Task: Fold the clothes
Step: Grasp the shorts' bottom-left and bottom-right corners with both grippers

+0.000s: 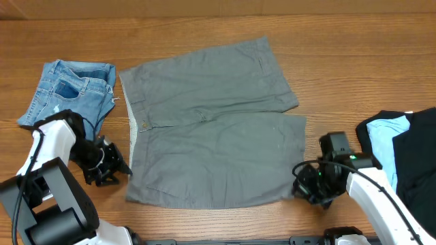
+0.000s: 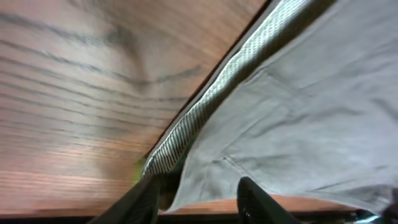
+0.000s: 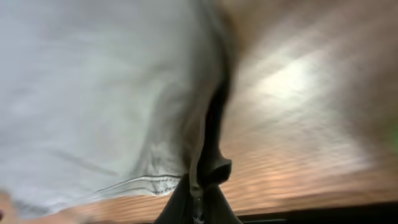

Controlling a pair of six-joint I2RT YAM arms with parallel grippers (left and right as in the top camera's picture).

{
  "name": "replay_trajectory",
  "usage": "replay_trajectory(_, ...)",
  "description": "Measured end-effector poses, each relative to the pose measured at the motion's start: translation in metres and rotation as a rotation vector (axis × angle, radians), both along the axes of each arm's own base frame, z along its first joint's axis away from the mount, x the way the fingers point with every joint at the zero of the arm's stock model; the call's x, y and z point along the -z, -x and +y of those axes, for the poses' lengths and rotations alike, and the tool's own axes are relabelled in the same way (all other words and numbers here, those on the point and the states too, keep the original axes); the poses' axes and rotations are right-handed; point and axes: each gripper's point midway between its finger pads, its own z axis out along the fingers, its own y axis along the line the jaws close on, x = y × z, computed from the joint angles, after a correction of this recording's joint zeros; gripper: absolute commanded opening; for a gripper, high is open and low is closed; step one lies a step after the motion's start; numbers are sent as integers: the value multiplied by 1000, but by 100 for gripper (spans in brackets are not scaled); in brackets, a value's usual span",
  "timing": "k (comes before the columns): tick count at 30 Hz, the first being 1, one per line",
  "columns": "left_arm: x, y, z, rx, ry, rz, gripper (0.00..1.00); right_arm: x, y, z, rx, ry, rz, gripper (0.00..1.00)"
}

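Black and light-blue garments (image 1: 415,163) cut off at overhead's right edge, grey shorts (image 3: 93,93) blurred at right wrist.

Likely a robotics lab bench: on a wood-grain table (image 1: 340,54), grey shorts (image 1: 211,122) lie spread between the left gripper (image 1: 125,170) and right gripper (image 1: 298,185). Denim shorts (image 1: 71,92) sit beyond the left one and dark garments (image 1: 412,160) are stacked beside the right one.

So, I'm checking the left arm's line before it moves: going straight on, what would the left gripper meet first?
The grey shorts: their corner by the paler waistband lies right ahead, between the left gripper's open fingers. Whether it touches yet is unclear.
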Motion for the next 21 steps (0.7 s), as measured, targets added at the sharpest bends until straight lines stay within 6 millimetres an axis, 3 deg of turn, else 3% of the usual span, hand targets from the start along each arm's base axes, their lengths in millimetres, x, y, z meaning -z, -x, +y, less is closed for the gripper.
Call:
replay_trajectory(5, -19, -3, 1, 2, -17, -38, 54, -17, -31, 12, -9, -72, -121, 4)
replay_trajectory(10, -29, 5, -2, 6, -10, -27, 55, -20, -37, 18, 8, -105, -137, 4)
replay_trajectory(14, -29, 4, -5, 7, 4, -34, 47, -20, -37, 18, 14, -109, -134, 4)
replay_trajectory(21, -8, 8, -10, -40, 8, -37, 55, -20, -37, 18, 15, -109, -133, 4)
